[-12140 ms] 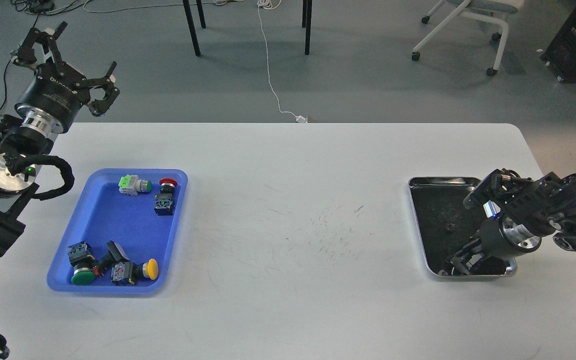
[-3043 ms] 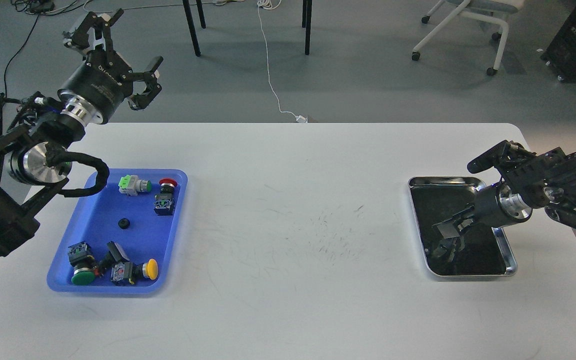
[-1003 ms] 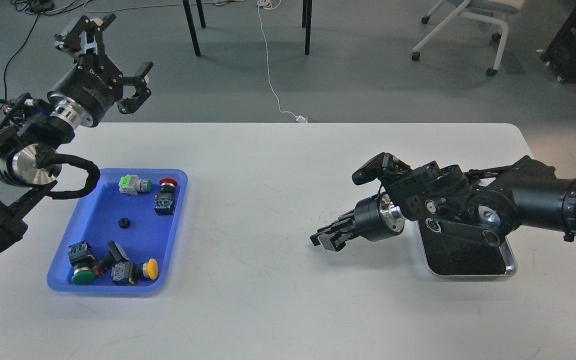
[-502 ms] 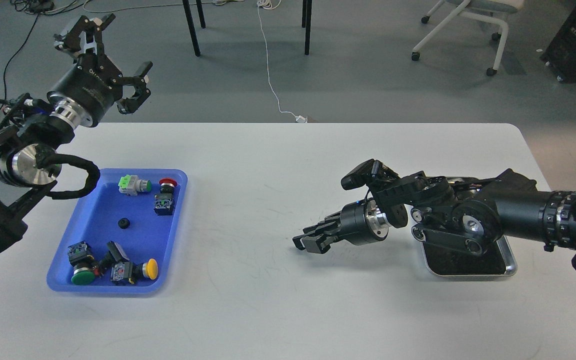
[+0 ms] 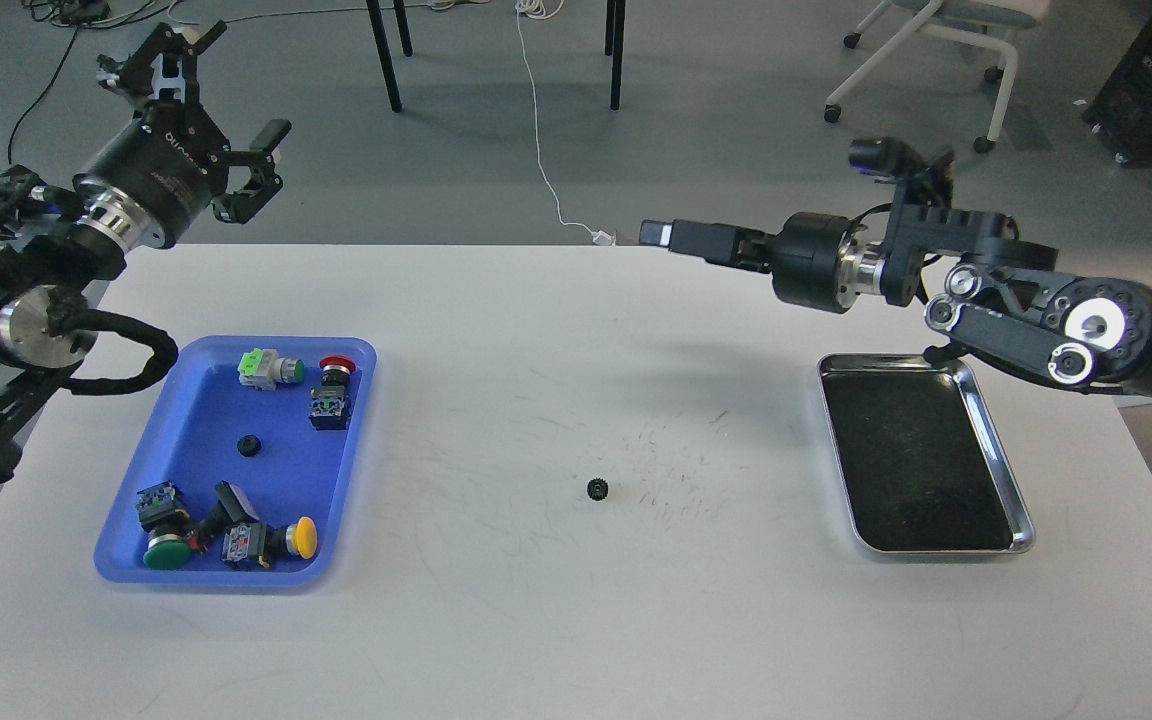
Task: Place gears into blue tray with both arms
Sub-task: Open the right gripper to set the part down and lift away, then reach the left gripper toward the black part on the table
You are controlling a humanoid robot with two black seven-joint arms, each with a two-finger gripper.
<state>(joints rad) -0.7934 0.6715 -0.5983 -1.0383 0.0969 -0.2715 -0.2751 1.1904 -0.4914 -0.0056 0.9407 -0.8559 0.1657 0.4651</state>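
One small black gear (image 5: pixel 597 488) lies loose on the white table near its middle. Another gear (image 5: pixel 248 446) rests inside the blue tray (image 5: pixel 198 412) at the left, among several push-button switches. My left gripper (image 5: pixel 208 108) hangs open and empty above the table's far left corner, behind the tray. My right gripper (image 5: pixel 658 234) is raised high over the far middle of the table, pointing left, well above and behind the loose gear. It is seen side-on, so its fingers cannot be told apart.
A shiny steel tray (image 5: pixel 998 450) with a dark bottom sits at the right, under my right arm. Switches with green, red and yellow caps (image 5: pixel 304 538) fill the blue tray's far and near ends. Chair and table legs stand on the floor beyond.
My right arm has lifted up and back from low over the table's middle. A gear now lies on the table where the gripper was. The left gripper shifted slightly left.
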